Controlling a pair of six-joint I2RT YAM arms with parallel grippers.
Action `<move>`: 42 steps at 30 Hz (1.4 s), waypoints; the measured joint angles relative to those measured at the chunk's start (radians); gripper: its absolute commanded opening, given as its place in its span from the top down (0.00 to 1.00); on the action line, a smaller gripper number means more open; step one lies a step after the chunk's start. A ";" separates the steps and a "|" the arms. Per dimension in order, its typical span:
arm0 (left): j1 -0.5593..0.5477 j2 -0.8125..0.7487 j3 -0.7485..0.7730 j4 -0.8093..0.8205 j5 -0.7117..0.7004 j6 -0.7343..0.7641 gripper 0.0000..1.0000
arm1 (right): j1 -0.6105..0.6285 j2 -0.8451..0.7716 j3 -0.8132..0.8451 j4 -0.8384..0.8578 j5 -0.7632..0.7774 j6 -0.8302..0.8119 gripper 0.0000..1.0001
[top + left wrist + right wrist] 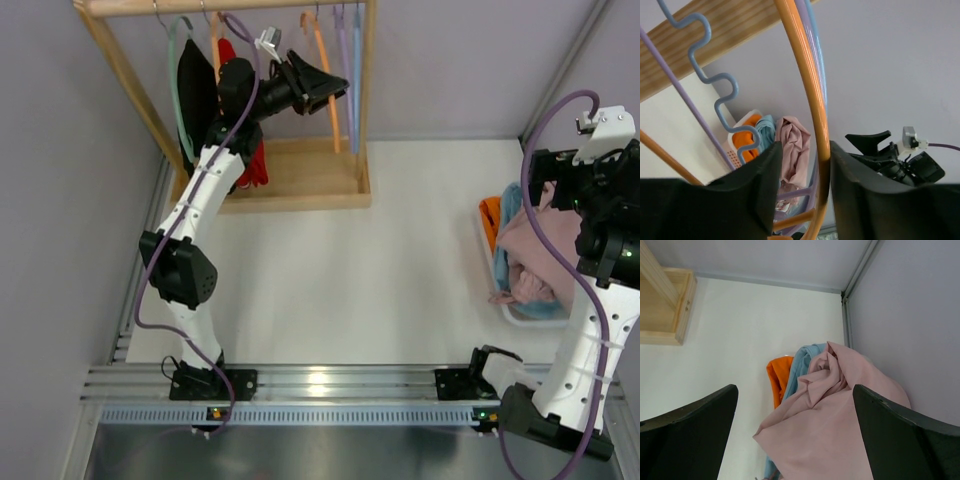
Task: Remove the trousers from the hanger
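The orange hanger (325, 70) hangs bare on the wooden rail at the back. My left gripper (335, 92) is raised to it. In the left wrist view the hanger (812, 100) runs between my left gripper's (805, 175) jaws, against the right finger, with a gap to the left finger; the jaws are open. The dusty-pink trousers (535, 250) lie crumpled in a basket at the right. My right gripper (795, 410) stands wide open high above the trousers (840, 410), with nothing held. From the left wrist, the trousers (795, 145) show far behind the hanger.
A wooden rack (300, 185) stands at the back left with a pale green hanger (178, 90), lilac hanger (343, 60), blue hanger (357, 60), a black garment (197, 95) and a red garment (255, 165). The white basket (515, 315) also holds orange cloth (489, 215) and blue cloth (510, 205).
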 measured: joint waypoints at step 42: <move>0.113 -0.991 -0.612 -1.044 -0.274 1.115 0.01 | 0.269 -0.126 -0.358 0.013 -0.256 0.139 0.00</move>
